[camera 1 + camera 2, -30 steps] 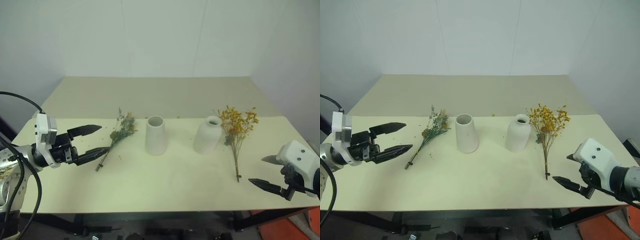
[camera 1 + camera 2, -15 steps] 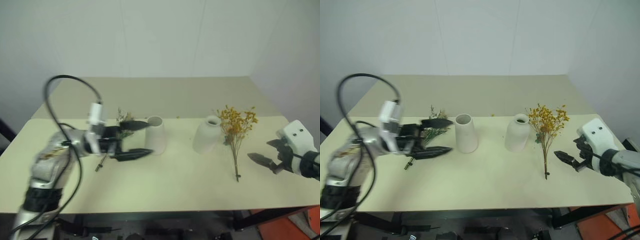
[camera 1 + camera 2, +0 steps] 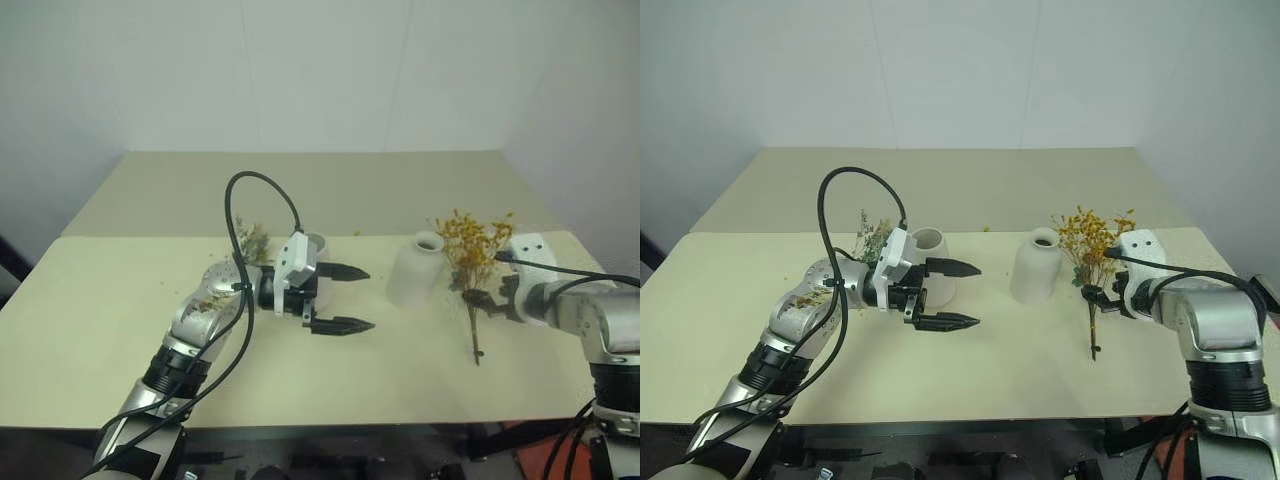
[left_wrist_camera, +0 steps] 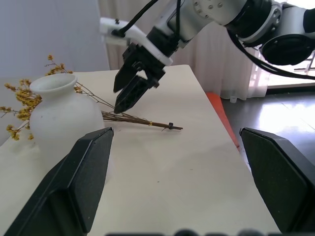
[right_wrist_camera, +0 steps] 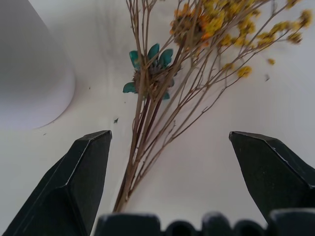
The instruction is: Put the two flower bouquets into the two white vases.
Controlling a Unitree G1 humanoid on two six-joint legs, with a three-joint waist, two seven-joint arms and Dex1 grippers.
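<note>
My left gripper (image 3: 350,298) stands open and empty over the table's middle, pointing right, just in front of the tall cone vase (image 3: 314,243), which it partly hides. The grey-green bouquet (image 3: 252,240) lies behind my left forearm. The bulbous vase (image 3: 415,270) stands right of centre, with the yellow-orange bouquet (image 3: 472,250) lying beside it on its right. My right gripper (image 3: 1102,297) hangs open just above that bouquet's brown stems (image 5: 147,113), one finger on each side. In the left wrist view the right gripper (image 4: 130,93) points down at the stems (image 4: 133,119) beside the bulbous vase (image 4: 61,115).
The cream table (image 3: 120,300) has bare room at its left and along the front edge. A black cable (image 3: 262,190) loops up from my left wrist. White walls close off the back and the right side.
My left arm swung right, away from the grey-green bouquet and past the cone vase to the table's middle. My right gripper moved forward over the yellow bouquet's stems. Both stayed open.
</note>
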